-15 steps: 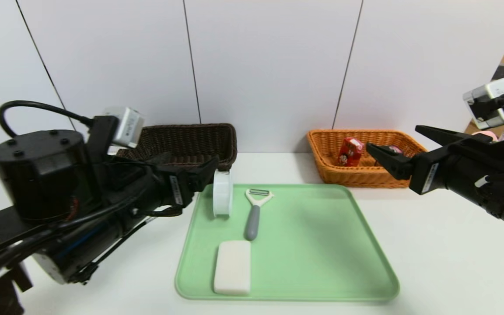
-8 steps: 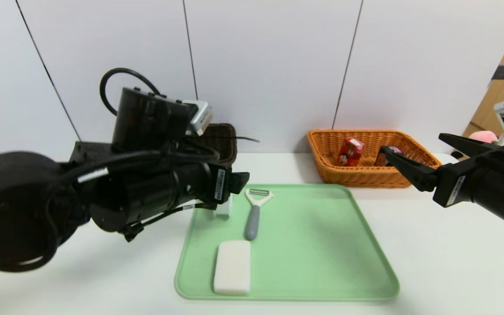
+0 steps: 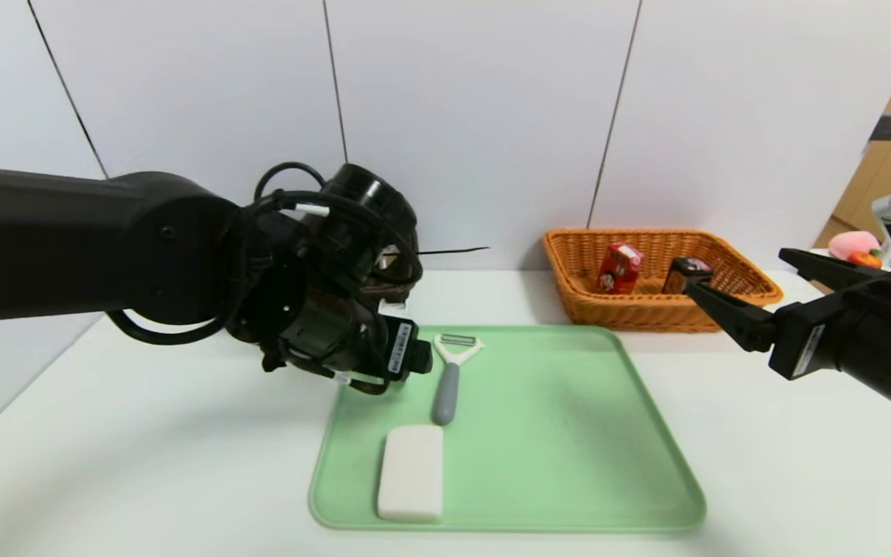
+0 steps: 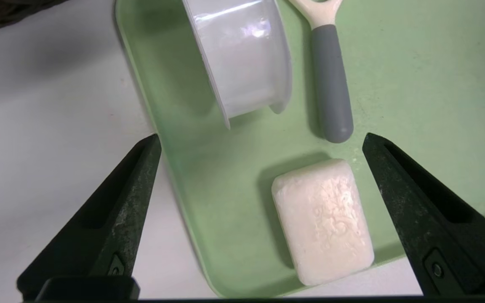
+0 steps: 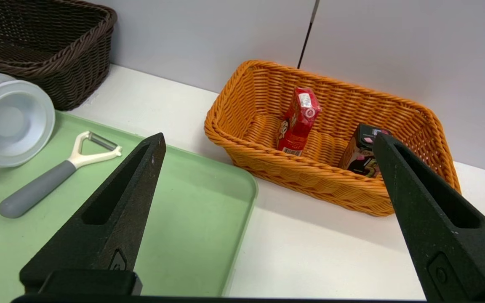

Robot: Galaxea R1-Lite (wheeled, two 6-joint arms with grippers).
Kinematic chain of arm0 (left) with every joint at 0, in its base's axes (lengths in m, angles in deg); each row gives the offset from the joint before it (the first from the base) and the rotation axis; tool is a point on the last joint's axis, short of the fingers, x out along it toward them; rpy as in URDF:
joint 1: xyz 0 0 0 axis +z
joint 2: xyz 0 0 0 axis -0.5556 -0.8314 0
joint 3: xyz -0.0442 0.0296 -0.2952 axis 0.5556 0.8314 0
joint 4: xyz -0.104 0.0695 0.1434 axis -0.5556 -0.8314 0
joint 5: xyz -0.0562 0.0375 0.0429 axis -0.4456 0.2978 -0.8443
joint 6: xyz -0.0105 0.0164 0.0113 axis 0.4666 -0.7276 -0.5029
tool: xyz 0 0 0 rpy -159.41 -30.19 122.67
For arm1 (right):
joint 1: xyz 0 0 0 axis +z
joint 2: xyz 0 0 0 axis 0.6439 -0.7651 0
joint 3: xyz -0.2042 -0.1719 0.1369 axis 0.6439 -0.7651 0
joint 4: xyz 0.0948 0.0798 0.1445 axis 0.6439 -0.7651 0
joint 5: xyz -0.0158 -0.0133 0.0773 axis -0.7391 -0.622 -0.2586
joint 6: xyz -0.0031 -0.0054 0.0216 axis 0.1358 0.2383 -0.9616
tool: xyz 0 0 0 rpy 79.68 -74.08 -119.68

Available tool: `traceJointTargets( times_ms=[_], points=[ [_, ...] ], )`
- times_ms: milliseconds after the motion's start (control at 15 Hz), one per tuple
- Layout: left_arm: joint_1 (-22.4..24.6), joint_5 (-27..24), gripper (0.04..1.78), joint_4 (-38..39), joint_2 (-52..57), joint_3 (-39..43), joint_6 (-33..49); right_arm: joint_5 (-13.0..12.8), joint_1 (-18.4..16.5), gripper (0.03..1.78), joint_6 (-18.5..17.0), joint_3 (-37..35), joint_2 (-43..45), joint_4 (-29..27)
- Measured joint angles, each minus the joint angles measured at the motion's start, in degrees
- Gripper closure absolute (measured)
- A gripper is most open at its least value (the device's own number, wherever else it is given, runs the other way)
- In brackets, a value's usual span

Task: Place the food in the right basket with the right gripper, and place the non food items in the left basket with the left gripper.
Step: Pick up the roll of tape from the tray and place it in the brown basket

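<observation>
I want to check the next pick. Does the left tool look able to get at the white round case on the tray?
Probably yes. The left tool hangs open just above the white round case, which stands on edge on the green tray. Only the peeler lies close beside it; nothing covers it.

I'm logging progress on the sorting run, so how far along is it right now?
Done: both food cartons, red and black, stand in the orange basket. In hand: nothing; the open left gripper hovers over the green tray, the right gripper is open nearby. Left: round case, peeler and white block.
</observation>
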Motion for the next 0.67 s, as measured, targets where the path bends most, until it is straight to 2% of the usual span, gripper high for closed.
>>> traceJointTargets(
  times_ms=[400,667],
  points=[
    [0.99,3.04,0.13,0.71,-4.99,-3.17,0.33,0.02,-0.01,0.12,0.11,-0.09,0.00,0.04],
    [0.96,3.41,0.13,7.11,-8.00,-3.61,2.06,0.00,-0.01,0.12,0.05,-0.46,-0.02,0.04]
  ],
)
